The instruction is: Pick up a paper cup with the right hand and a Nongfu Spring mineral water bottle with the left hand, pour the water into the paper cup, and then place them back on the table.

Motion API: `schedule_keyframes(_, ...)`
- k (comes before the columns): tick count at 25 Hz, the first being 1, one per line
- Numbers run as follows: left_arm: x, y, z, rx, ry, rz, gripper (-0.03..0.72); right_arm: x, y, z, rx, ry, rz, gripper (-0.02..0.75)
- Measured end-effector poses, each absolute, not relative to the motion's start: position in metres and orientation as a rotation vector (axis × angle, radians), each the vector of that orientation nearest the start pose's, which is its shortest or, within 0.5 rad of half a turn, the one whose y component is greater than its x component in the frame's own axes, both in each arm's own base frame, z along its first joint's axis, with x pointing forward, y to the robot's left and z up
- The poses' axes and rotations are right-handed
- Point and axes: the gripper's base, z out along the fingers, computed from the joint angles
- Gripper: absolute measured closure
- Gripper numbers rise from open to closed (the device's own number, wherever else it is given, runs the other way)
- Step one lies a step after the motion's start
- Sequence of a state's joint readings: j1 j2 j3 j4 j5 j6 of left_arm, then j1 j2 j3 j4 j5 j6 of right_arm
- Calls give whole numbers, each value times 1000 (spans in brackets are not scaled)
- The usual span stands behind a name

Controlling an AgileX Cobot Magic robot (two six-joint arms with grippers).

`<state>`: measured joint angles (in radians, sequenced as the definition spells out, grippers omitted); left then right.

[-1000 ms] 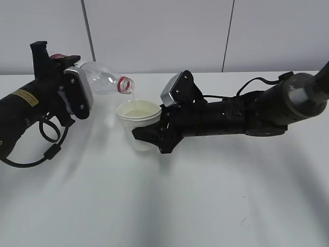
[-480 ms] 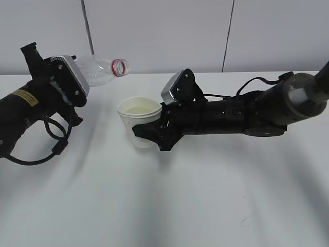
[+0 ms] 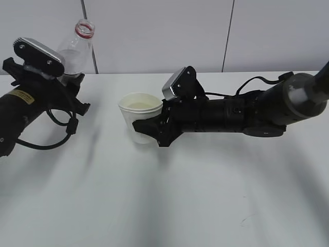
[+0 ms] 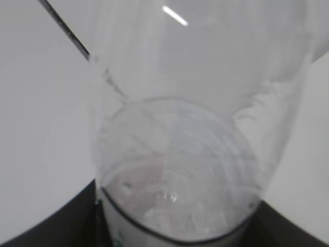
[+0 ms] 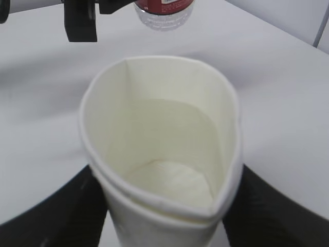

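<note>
My right gripper (image 3: 144, 129) is shut on the white paper cup (image 3: 140, 114), squeezing its rim out of round. The cup stays upright and holds water; it fills the right wrist view (image 5: 164, 154), with the black fingers (image 5: 267, 211) on either side. My left gripper (image 3: 72, 95) is shut on the clear Nongfu Spring bottle (image 3: 77, 51), which stands nearly upright at the far left, red neck ring on top, no cap. The bottle fills the left wrist view (image 4: 180, 170). Its label end shows at the top of the right wrist view (image 5: 164, 7). The bottle is well left of the cup.
The white table (image 3: 180, 195) stretches in front of both arms, with a tiny dark scuff (image 3: 243, 222) at the front right. A pale panelled wall stands behind. The left arm's black cable (image 3: 49, 139) loops down beside it.
My left gripper has tipped the bottle back from its pouring tilt over the cup to nearly upright and drawn it left. The stream of water has stopped. The right gripper and cup have barely moved.
</note>
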<state>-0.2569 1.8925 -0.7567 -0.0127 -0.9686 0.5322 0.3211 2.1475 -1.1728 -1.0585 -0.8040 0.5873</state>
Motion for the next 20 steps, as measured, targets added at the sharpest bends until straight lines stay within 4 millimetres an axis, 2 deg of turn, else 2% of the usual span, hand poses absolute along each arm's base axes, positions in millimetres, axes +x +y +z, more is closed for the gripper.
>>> schedule_keyframes(12, 348, -91, 154, 197, 1762, -199, 302, 390, 188, 131, -934, 1685, 685, 262)
schedule_keyframes(20, 350, -92, 131, 128, 1795, -259, 302, 392, 187, 133, -889, 1690, 681, 263)
